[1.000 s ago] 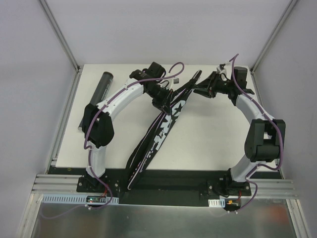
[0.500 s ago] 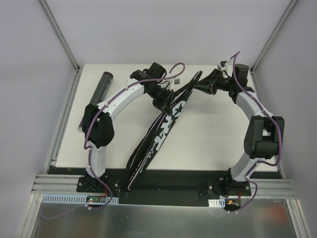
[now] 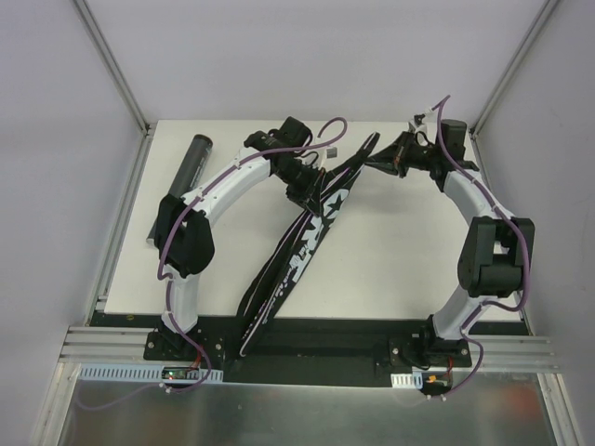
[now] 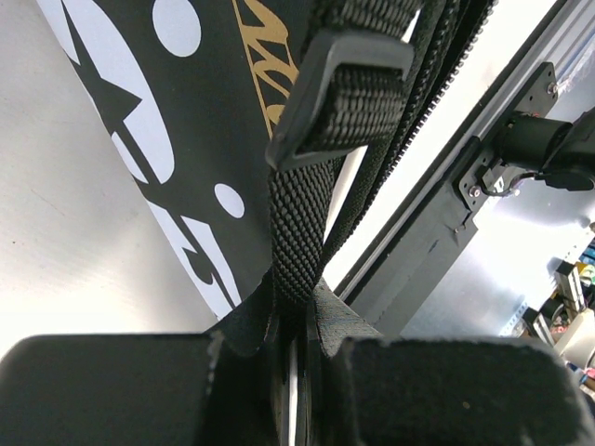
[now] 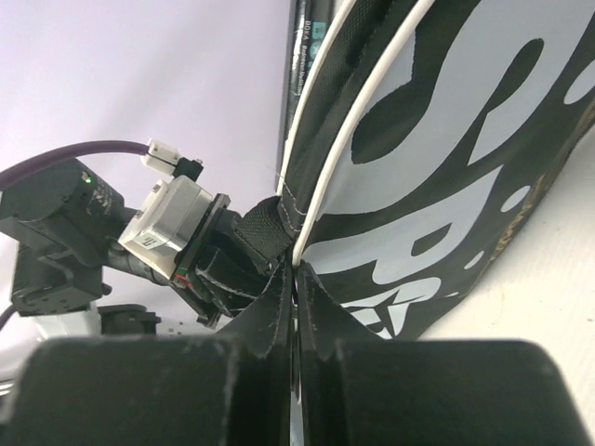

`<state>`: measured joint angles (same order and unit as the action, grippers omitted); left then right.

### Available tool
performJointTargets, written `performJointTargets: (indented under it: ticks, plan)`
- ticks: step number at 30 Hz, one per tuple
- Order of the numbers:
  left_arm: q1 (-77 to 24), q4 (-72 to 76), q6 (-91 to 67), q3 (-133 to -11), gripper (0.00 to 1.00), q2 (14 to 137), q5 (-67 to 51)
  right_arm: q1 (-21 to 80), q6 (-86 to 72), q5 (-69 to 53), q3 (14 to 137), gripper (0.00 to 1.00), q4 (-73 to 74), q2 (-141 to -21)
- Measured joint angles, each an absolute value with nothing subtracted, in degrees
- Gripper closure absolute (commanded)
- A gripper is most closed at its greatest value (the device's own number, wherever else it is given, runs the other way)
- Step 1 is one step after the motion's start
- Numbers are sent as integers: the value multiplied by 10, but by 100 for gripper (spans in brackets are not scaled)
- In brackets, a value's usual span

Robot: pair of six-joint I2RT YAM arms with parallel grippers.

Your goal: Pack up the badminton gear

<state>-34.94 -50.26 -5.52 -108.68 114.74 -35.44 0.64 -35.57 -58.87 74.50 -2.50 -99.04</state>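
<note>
The black bag (image 3: 297,246) with white SPORT lettering lies diagonally from the near edge to the back middle of the table. My left gripper (image 3: 307,190) is shut on the bag's woven strap (image 4: 299,223), just below its plastic buckle (image 4: 339,88). My right gripper (image 3: 376,160) is shut on the white-piped edge of the bag's far end (image 5: 321,200) and holds that end up. In the right wrist view the left gripper (image 5: 237,265) sits just behind the bag (image 5: 446,167). The long black tube (image 3: 191,172) lies at the back left. No rackets or shuttlecocks show.
A small grey object (image 3: 328,151) behind the left gripper is part of its camera mount. Grey walls close in the back and both sides. The metal rail (image 3: 307,358) with the arm bases runs along the near edge, and the bag's near end overhangs it.
My right gripper has just closed on the bag's far end. The left arm and the tube have not moved.
</note>
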Motion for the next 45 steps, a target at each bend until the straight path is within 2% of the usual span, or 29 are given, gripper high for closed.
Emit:
performJointTargets:
  ticks: [7,10,17,20,25,31,38,45]
  plan:
    - [-349,-531,-55,-1088,100,1147,-354,40,-288,-495,732,100,62,-923]
    - [-348,-581,-55,-1088,100,1148,-350,100,-284,-395,669,100,53,-834]
    - [-349,-643,-54,-1088,100,1148,-335,194,-284,-289,598,100,27,-757]
    - [-353,-634,-54,-1088,100,1148,-324,178,-221,-264,641,100,129,-762]
    - [-353,-592,-56,-1088,100,1137,-300,181,-72,-189,811,100,326,-827]
    - [-368,-568,-55,-1106,100,1120,-248,199,37,-99,908,100,420,-873]
    - [-376,-583,-37,-1142,100,1127,-180,267,112,28,926,100,445,-890]
    - [-363,-623,-30,-1158,100,1155,-159,322,67,38,853,100,429,-844]
